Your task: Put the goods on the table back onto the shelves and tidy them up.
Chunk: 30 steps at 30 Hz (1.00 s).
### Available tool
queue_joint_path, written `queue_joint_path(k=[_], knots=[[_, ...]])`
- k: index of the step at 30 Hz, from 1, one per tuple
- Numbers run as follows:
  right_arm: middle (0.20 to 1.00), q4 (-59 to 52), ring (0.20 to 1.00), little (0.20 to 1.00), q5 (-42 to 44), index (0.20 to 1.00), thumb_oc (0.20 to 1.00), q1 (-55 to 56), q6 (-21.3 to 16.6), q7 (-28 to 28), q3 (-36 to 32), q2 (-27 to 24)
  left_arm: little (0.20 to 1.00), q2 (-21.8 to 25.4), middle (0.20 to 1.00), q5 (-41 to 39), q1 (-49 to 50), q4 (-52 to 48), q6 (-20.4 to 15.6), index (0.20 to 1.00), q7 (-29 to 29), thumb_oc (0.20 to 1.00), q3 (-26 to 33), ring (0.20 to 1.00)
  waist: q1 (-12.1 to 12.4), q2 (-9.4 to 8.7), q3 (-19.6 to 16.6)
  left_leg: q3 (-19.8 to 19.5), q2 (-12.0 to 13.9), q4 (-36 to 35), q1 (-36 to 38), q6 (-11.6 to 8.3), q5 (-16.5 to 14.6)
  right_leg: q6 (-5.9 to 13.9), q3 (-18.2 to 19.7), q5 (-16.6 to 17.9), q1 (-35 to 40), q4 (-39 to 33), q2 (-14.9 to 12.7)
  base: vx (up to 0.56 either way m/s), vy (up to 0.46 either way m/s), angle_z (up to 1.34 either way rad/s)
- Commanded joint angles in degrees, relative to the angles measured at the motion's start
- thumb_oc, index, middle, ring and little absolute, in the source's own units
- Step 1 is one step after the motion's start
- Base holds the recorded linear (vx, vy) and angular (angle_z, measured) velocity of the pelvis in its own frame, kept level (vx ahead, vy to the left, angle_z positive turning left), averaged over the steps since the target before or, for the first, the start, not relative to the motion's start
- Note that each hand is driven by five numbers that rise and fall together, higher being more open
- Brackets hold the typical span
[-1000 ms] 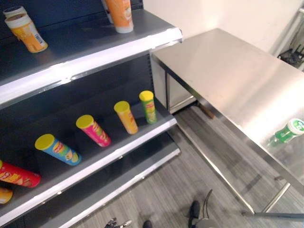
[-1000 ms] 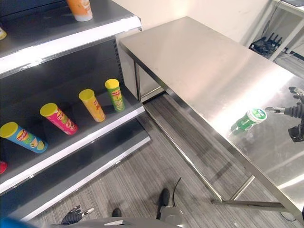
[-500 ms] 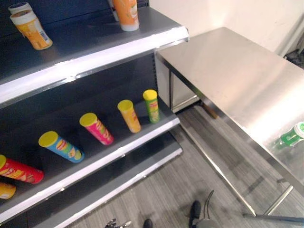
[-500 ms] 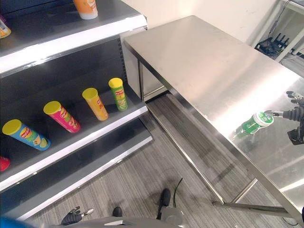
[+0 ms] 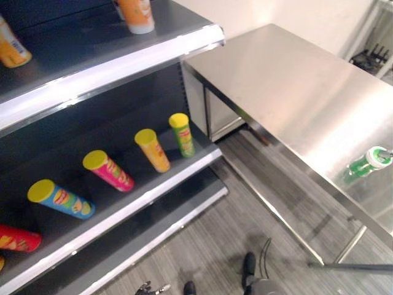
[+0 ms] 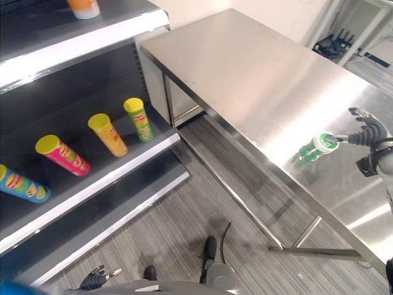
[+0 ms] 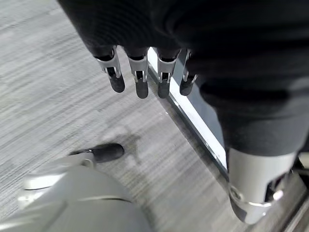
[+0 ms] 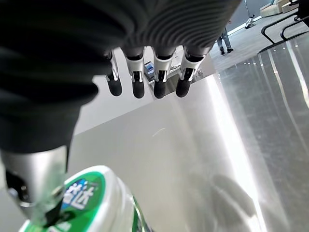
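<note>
With fingers spread, the right hand (image 6: 367, 132) is shown at the white lid of the green can (image 6: 312, 150) standing near the table's (image 6: 258, 74) near edge, where a glancing thumb contact could topple it floorward; the left hand (image 7: 145, 77) hangs relaxed.

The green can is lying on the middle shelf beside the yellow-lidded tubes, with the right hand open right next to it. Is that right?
Not quite. The green can stands on the steel table, not on the shelf, as the right eye view shows. The rest holds: the right hand is open right next to it, fingers straight in the right wrist view.
</note>
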Motion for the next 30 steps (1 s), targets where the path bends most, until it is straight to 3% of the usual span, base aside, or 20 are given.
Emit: queue_joint_path(k=[1,8,19,30], knots=[[1.0,-0.24,1.0,1.0,-0.72,1.0,1.0,-3.59,-1.79,0.14,3.15,2.59,1.0,3.22,1.0,0.12,-1.44,-0.29,-1.56,1.0,-0.43,1.0,-2.95,1.0,1.02,-3.64,-1.17,3.23,1.6,0.14,-1.48,-2.7,1.49,7.25,2.73,-6.59,2.49,1.57,-3.06,0.01,0.021,-0.16],[1.0,-3.71,1.0,1.0,-0.71,1.0,1.0,-8.05,-2.42,-1.25,6.17,2.73,1.0,3.78,1.0,0.48,-2.14,-2.14,-1.79,1.0,-0.36,1.0,-4.16,1.0,0.41,-4.16,-1.02,5.32,1.71,0.14,-0.9,-2.33,0.99,7.7,5.61,-5.62,0.93,0.87,-2.24,0.01,0.028,-0.26],[1.0,-4.49,1.0,1.0,0.39,1.0,1.0,-9.34,-3.58,-6.0,1.72,2.31,1.0,3.54,1.0,0.49,-2.47,-1.86,-1.75,1.0,0.38,1.0,-4.36,1.0,0.07,-3.41,-1.02,5.47,1.53,0.14,-0.62,-2.15,0.7,7.7,6.0,-5.58,0.91,0.67,-2.42,0.02,0.015,-0.11],[1.0,-8.1,1.0,1.0,4.73,1.0,1.0,-8.7,-3.46,2.02,8.21,1.51,1.0,3.11,1.0,1.47,-1.99,-1.87,-1.51,1.0,-1.42,1.0,-5.2,1.0,0.58,-3.32,-0.64,5.18,1.45,0.14,-0.88,-2.52,0.96,7.65,5.4,-6.08,1.1,0.67,-2.25,-0.02,-0.004,0.05]])
